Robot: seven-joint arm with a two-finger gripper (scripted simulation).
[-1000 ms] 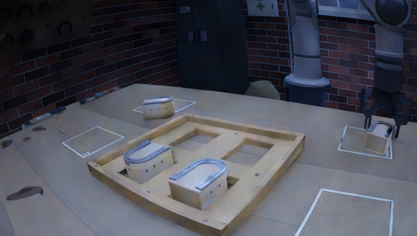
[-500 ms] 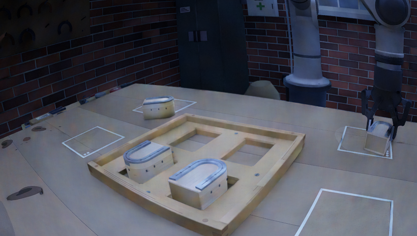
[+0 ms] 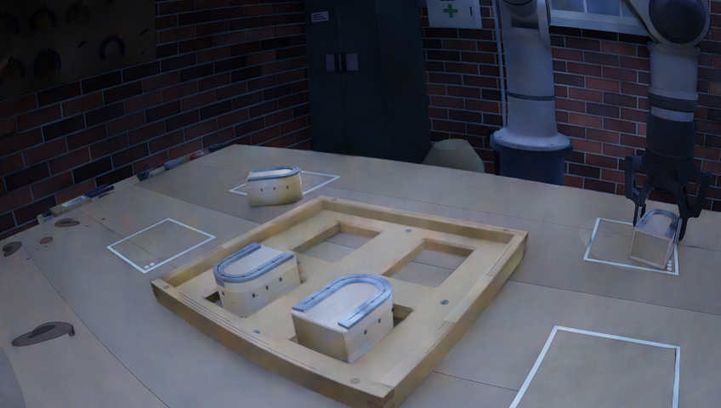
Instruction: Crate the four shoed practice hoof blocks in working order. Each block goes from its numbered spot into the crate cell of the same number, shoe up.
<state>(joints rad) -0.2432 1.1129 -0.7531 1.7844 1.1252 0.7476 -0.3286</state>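
Note:
A hoof block (image 3: 653, 240) with a grey shoe on top stands in the white marked square (image 3: 630, 246) at the right of the table, and my gripper (image 3: 658, 222) has closed on its upper part from above. The wooden crate (image 3: 344, 290) lies in the middle of the table. Two shoed blocks sit in its near cells, one on the left (image 3: 255, 278) and one on the right (image 3: 346, 316), both shoe up. The two far cells (image 3: 336, 245) (image 3: 432, 265) hold nothing. A fourth block (image 3: 273, 185) stands on the far marked square behind the crate.
A dark cabinet (image 3: 367, 76) stands against the brick wall behind the table. The robot's base (image 3: 531, 151) rises at the back right. Bare marked squares lie at the left (image 3: 161, 244) and at the near right (image 3: 602, 369). Small tools line the table's left edge.

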